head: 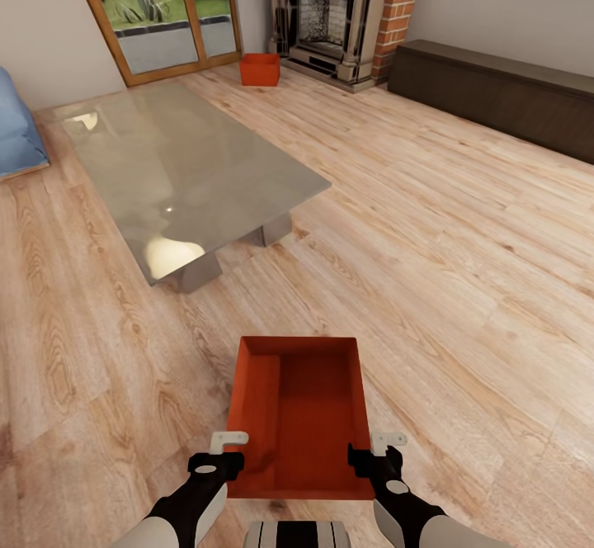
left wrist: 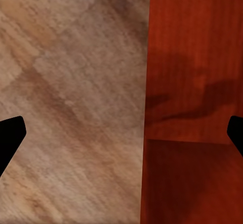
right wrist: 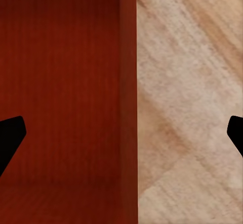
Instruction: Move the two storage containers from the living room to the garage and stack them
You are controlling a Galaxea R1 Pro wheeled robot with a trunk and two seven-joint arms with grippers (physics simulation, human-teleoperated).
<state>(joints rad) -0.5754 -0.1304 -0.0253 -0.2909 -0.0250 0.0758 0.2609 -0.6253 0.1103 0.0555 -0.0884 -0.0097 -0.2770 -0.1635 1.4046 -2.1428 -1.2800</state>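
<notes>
The left gripper (head: 221,459) sits at the lower left of the head view, its jaws spread wide over the left long wall of the near storage container (head: 299,416). In the left wrist view the left gripper (left wrist: 121,133) has its two dark fingertips (left wrist: 10,138) far apart at the frame's edges, one over bare planks and one over the bin's red interior, with the wall edge running between them. They do not appear to press the plastic, though contact is hard to judge from here.

The right gripper (head: 373,457) mirrors it at the lower right of the head view, straddling the right long wall. The right wrist view shows the right gripper (right wrist: 121,133) equally wide, one fingertip (right wrist: 10,138) over the red inside and the other over wood, gripping nothing.

The wrist views give the wall rim and the bin's inner floor close up; the head view alone shows the room. There are two storage containers: the near one on the wood-plank floor (head: 462,267) at lower centre, lidless and empty, and the far storage container (head: 260,69) at top centre, on the floor between the glass doors (head: 165,11) and the brick fireplace (head: 330,11). One grey glass-topped low table (head: 181,160) lies in the upper left, one blue cushion (head: 16,131) at the left edge, and one dark low cabinet (head: 503,94) along the right wall
</notes>
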